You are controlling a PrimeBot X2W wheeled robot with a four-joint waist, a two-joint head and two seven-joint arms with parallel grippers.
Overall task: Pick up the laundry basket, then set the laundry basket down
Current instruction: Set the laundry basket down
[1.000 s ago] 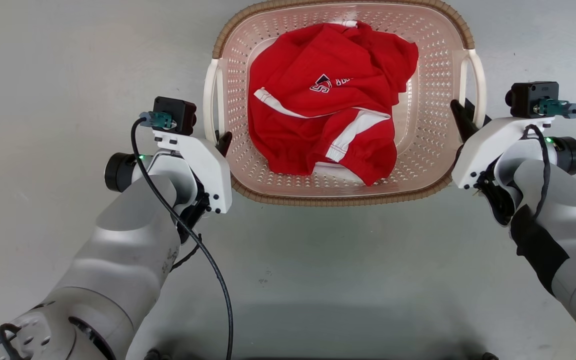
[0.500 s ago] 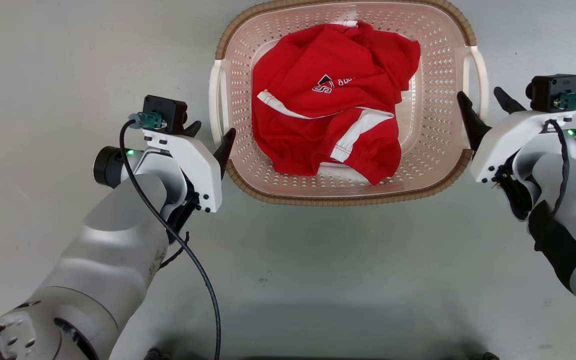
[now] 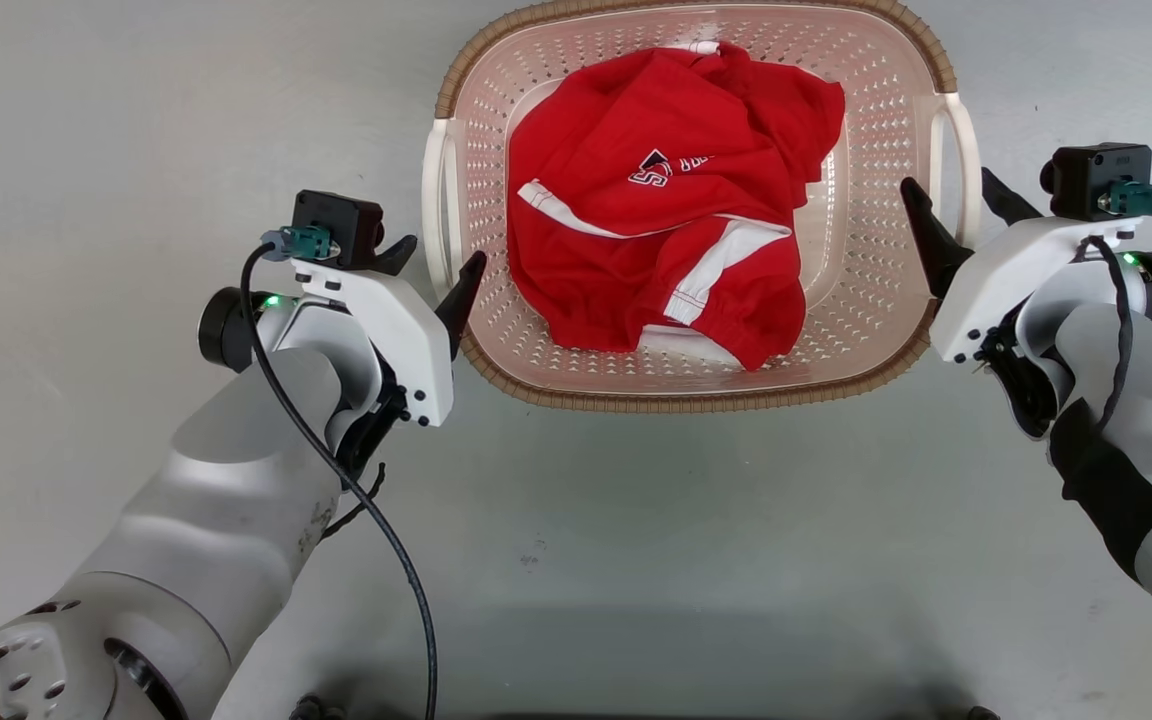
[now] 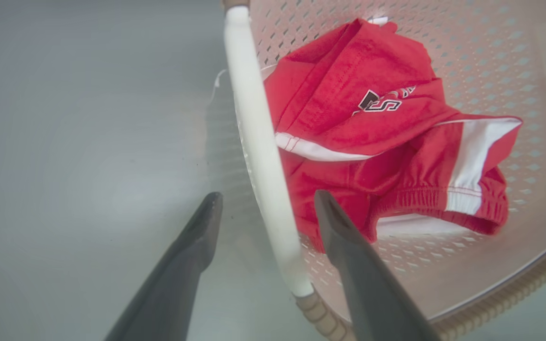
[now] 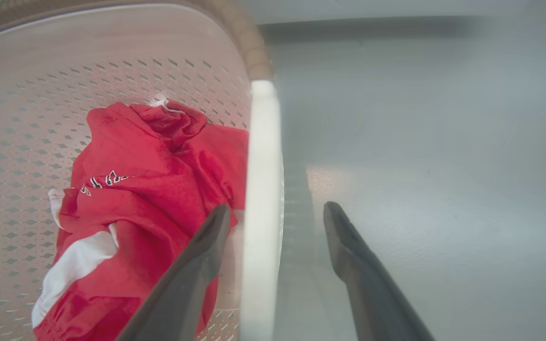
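While the laundry basket point(image 3: 678, 401) is sitting between the two pincers, it is showing pale pink walls full of little holes, a brown woven rim, and red clothes point(image 3: 656, 220) with white stripes inside. The left gripper point(image 3: 442, 252) is standing spread wide, with a white handle point(image 4: 259, 142) running between its fingers point(image 4: 178, 265), not pinched. The right gripper point(image 3: 946, 180) is standing spread wide too, around the other white handle point(image 5: 261, 189). Smooth grey floor point(image 3: 636, 560) is lying under both.
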